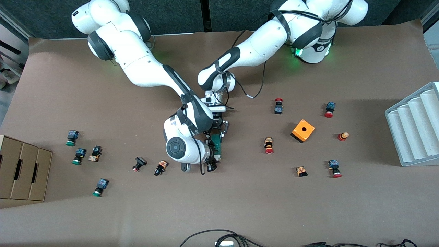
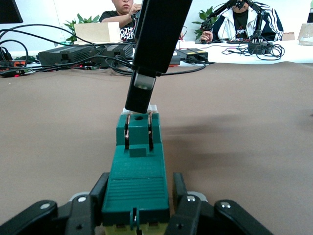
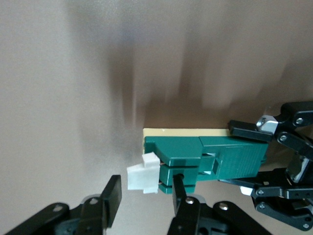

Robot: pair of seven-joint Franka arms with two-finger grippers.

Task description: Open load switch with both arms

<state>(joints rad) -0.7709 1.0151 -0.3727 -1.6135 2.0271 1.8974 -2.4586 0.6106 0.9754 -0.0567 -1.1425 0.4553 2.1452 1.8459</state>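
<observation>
- Just above the table (image 1: 103, 212) near its middle, well in from every edge, the load switch (image 1: 217, 143) is held by the left gripper alone.
- Clamped on the switch's plain end, the left gripper (image 1: 219, 127) has its fingers (image 2: 183, 205) pressed against both long sides of the green body; in my judgement this is an anchoring hold, so the body stays put while the other end is worked.
- The right gripper (image 1: 213, 163) sits at the end that carries the small white end piece (image 3: 143, 175). Its jaws stand partly apart: one finger (image 3: 179, 193) rests against the green block just beside the white piece, while the other finger (image 3: 111, 198) stands clear, touching nothing.
- That placement looks meant for levering or pulling the white piece away from the body, which I judge to be the opening step now in hand; the piece appears seated against the block, so the switch is probably not yet open.
- Push buttons (image 1: 269, 145) and the orange cube (image 1: 303, 130) lie scattered on both sides of the table, well apart from the work.
- A likely risk: the single contacting finger may slip off the edge.
</observation>
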